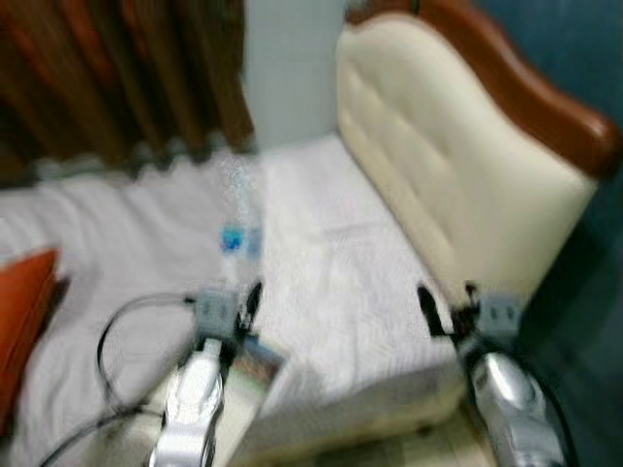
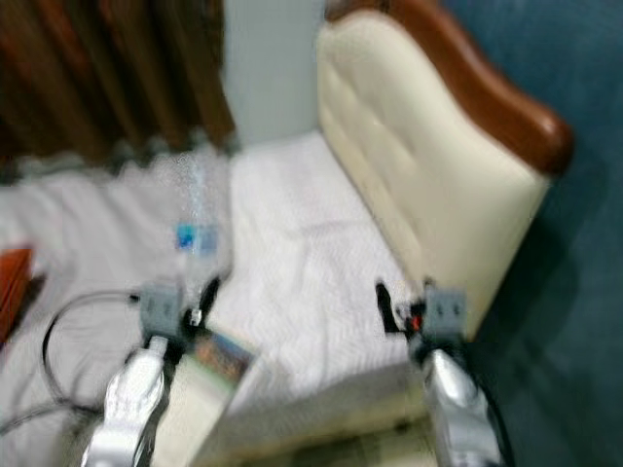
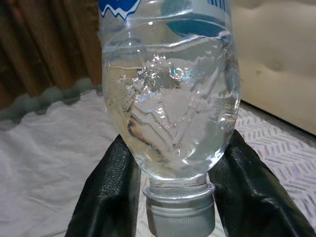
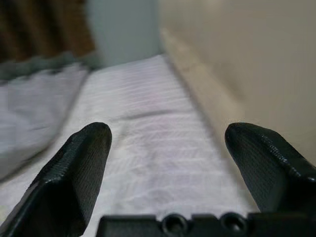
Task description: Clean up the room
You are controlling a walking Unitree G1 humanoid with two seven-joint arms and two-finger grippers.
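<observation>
A clear plastic water bottle (image 1: 238, 209) with a blue label is held over the white bed (image 1: 331, 263). My left gripper (image 1: 241, 292) is shut on it near the neck. In the left wrist view the bottle (image 3: 170, 98) sits cap-down between the two black fingers (image 3: 106, 197), its grey cap (image 3: 180, 215) towards the wrist. My right gripper (image 1: 443, 306) hovers open by the bed's corner beside the headboard, with nothing between its fingers (image 4: 74, 173). The head views are blurred.
A cream padded headboard (image 1: 438, 165) with a brown wooden rim stands on the right. Brown curtains (image 1: 117, 68) hang behind the bed. An orange cushion (image 1: 24, 311) lies at the left edge. A flat printed item (image 1: 255, 365) lies by my left arm.
</observation>
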